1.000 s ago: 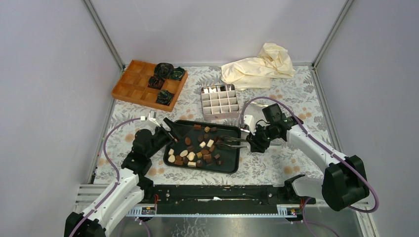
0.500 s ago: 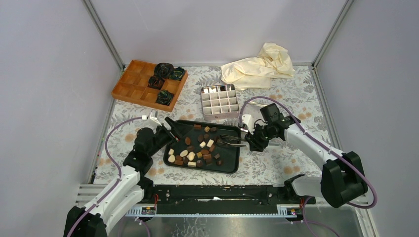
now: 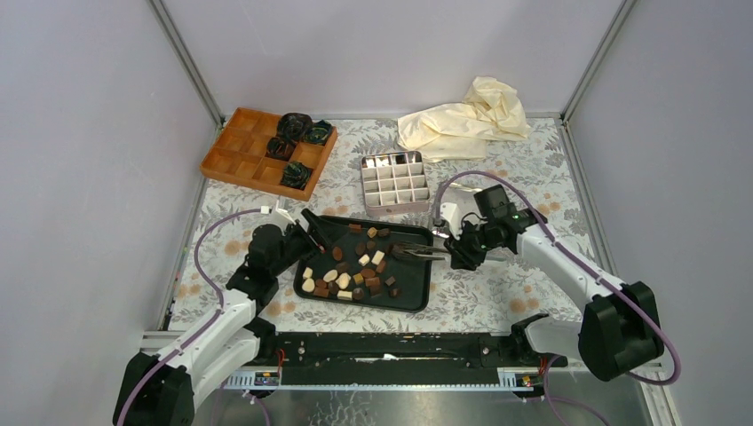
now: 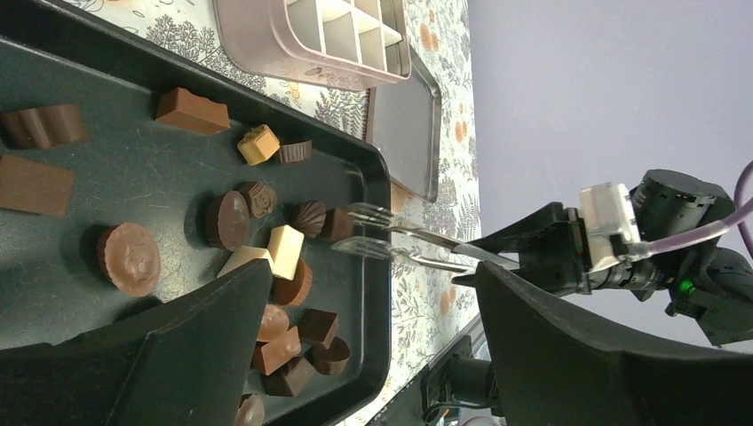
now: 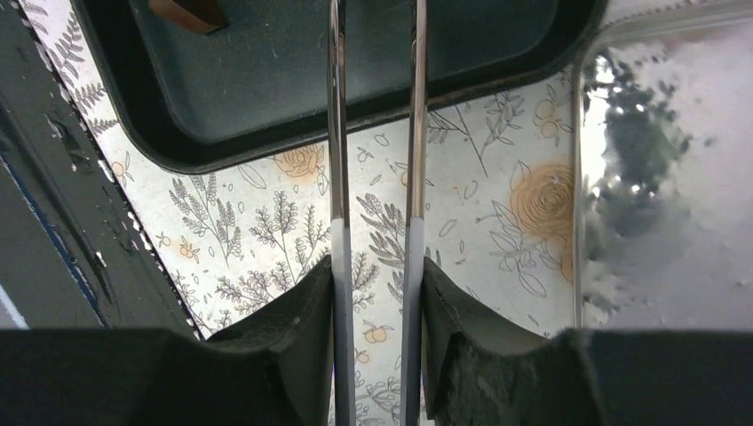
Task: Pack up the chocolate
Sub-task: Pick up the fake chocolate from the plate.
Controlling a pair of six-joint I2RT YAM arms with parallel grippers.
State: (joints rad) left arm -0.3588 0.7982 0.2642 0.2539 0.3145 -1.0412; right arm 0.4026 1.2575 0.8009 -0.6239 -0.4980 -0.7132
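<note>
Lying loose in black tray (image 3: 417,300) at bench centre, mixed chocolate pcs (image 3: 344,280) are seen. Grid box (image 3: 394,182) is set just behind it. Paper cups (image 3: 295,124) are held in 4 cells of orange tray (image 3: 238,153). L gripper (image 3: 297,222) is spread wide at the black tray's left edge. R gripper (image 3: 455,261) is closed on metal tongs, their fork tips by a dark pc at its right edge; grasp of the pc can't be told.

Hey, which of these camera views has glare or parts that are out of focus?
Right wrist view: the metal lid mirrors a smeared bright reflection, and the tongs glint. Left wrist view: the left hand shows its fingers as dark close-up blurs, while the chocolate is sharp. Top view: even light, faint shadows.
</note>
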